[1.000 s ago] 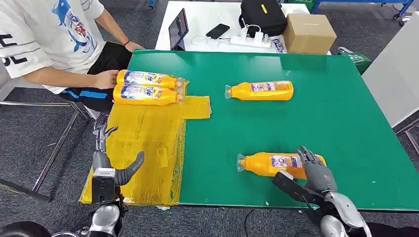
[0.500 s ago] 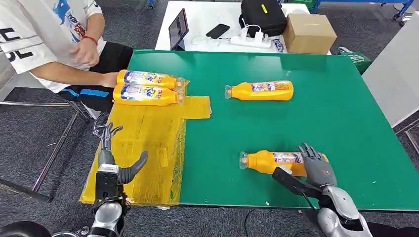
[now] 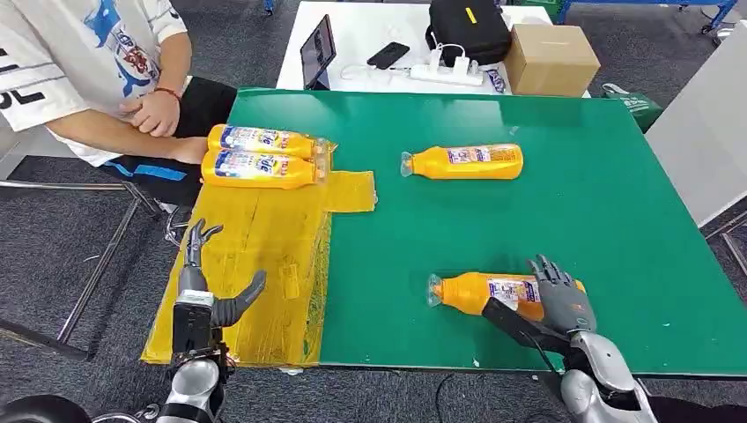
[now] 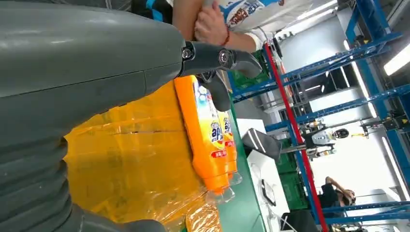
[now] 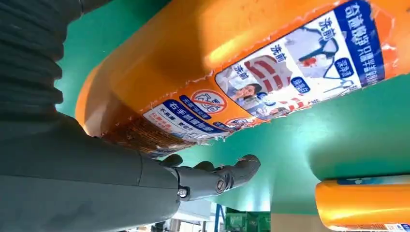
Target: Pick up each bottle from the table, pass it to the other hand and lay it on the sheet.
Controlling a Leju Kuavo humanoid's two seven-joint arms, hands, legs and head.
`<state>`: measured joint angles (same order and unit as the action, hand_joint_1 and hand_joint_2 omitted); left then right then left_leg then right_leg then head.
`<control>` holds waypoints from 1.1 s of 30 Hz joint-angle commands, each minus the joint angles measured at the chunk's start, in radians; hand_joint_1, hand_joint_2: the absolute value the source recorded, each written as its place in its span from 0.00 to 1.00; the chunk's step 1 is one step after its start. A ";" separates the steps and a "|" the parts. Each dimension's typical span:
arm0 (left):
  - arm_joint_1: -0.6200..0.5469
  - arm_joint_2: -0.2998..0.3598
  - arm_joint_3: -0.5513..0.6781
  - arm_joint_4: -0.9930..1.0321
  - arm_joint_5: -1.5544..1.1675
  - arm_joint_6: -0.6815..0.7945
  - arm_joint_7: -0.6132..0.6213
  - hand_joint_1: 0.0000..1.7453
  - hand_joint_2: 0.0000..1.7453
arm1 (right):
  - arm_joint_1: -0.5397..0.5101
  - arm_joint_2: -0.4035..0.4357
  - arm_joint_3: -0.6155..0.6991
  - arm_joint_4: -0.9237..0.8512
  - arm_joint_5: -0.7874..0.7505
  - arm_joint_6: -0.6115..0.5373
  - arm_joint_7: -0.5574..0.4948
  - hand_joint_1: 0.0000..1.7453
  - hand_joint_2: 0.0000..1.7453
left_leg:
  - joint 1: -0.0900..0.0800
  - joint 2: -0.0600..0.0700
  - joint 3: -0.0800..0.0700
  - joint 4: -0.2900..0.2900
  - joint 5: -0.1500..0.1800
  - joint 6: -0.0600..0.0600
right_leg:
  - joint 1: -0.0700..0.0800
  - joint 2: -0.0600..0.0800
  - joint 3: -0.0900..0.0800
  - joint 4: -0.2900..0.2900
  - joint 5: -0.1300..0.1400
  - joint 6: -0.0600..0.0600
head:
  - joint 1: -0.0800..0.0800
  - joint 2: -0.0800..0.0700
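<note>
I've got the green rectangular table (image 3: pixel 617 220) with the crinkled yellow plastic sheet (image 3: pixel 255 256) laid over its left part. Two orange label-wrapped plastic bottles (image 3: pixel 260 159) already lie side by side at the sheet's far end, next to a seated person in a white printed T-shirt (image 3: pixel 79 62). A third orange bottle (image 3: pixel 464 162) lies on bare green mid-table. The near orange plastic bottle (image 3: pixel 476 291) lies on its side close to the front edge, cap pointing left.

Risk, my judgement: the bottle is round and smooth and the right hand (image 3: pixel 559 304) sits at its base end, not the middle. If the fingers close off-centre it could roll away or swing cap-down when lifted. It also lies near the table edge, so a nudge could send it off. A slack grip would make the pass to the other hand shaky.

Right hand: reached over the bottle's base, fingers (image 3: pixel 548 271) draped across the top and slightly apart, thumb low on the near side. Right wrist view has the body right against the palm, with the thumb (image 5: pixel 217 176) not plainly pressed on, so I can't tell if it's gripped.

Left hand (image 3: pixel 204 291): raised over the sheet's near part, fingers spread upward, thumb out, holding nothing.
</note>
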<state>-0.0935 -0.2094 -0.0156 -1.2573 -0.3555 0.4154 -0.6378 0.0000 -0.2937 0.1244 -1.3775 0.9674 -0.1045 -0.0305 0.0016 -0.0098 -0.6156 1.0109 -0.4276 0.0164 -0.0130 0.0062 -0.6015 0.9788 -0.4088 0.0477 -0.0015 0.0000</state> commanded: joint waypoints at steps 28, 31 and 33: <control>-0.084 0.012 -0.045 0.154 0.031 -0.033 0.004 0.00 1.00 | -0.072 -0.052 -0.022 0.268 -0.110 0.205 0.065 0.00 1.00 | 0.001 -0.002 0.007 -0.001 0.000 0.000 | 0.002 -0.003 0.008 -0.003 0.000 -0.001 | 0.000 0.000; -0.090 0.012 -0.049 0.159 0.034 -0.032 0.003 0.00 1.00 | -0.070 -0.043 -0.013 0.276 -0.118 0.208 0.060 0.02 1.00 | 0.001 -0.001 0.010 -0.001 0.000 0.000 | 0.002 -0.002 0.010 -0.003 0.000 -0.001 | 0.000 0.000; -0.090 0.011 -0.050 0.157 0.040 -0.031 0.004 0.00 1.00 | -0.072 -0.022 -0.011 0.272 -0.125 0.178 0.045 0.64 1.00 | 0.002 0.000 0.011 -0.001 -0.001 0.000 | 0.002 -0.002 0.012 -0.003 0.000 -0.001 | 0.000 0.000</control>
<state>-0.1399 -0.2094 -0.0443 -1.1807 -0.3269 0.3861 -0.6374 -0.0879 -0.3578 0.0862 -1.2299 0.8572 0.0794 0.0275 0.0017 -0.0087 -0.6059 1.0112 -0.4295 0.0169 -0.0127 0.0067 -0.5930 0.9778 -0.4088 0.0478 -0.0015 0.0000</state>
